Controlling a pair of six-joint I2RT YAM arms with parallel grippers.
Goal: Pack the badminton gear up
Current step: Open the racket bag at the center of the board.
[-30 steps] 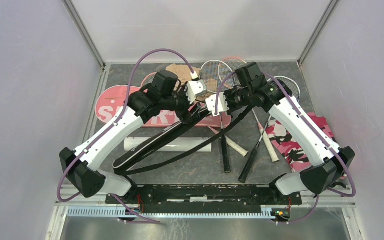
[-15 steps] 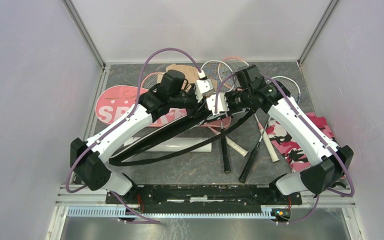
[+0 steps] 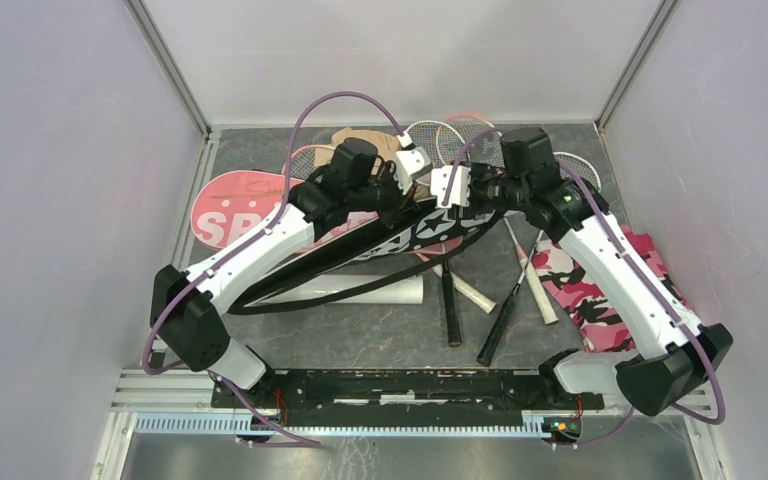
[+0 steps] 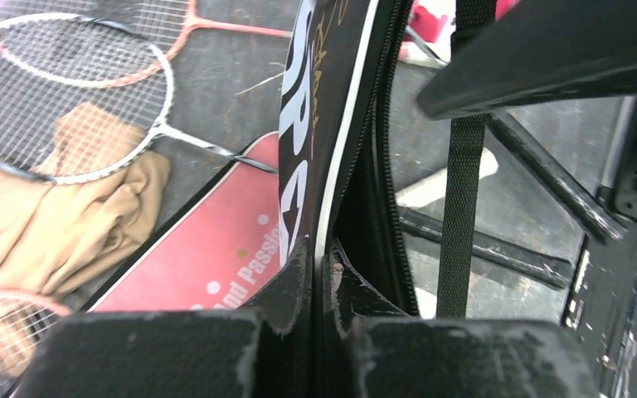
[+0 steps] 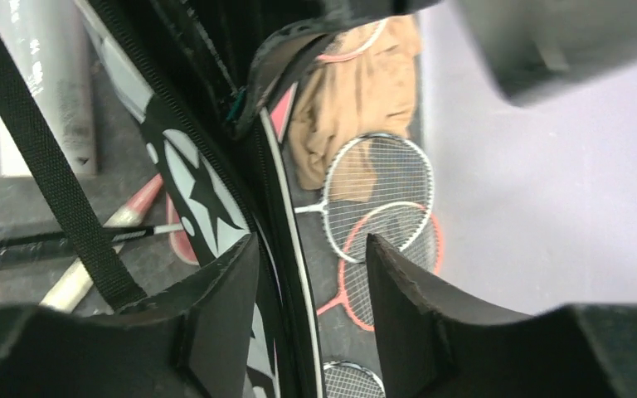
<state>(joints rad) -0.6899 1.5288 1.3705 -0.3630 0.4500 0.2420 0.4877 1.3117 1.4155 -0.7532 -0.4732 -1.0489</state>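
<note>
A black racket cover [image 3: 400,235] printed with white stars is held up off the table between my arms, and its black strap [image 4: 460,166] hangs loose. My left gripper [image 4: 319,253] is shut on the cover's white-piped edge. My right gripper [image 5: 311,257] stands open around that same edge, with a gap on the right side. Under it lies a pink "SPORT" cover [image 3: 230,205]. A long white tube [image 3: 360,291] rests in front. Several rackets [image 3: 465,135] lie at the back. No shuttlecock shows.
A tan cloth [image 3: 360,140] lies under the racket heads at the back. A pink camouflage cloth [image 3: 600,280] lies at the right. Racket handles [image 3: 498,322] cross the table's middle front. Frame walls close in the table on both sides.
My left gripper has shut on the black cover's edge while the right gripper has opened off it. Both wrists moved back and right, and the cover's starred face turned up.
</note>
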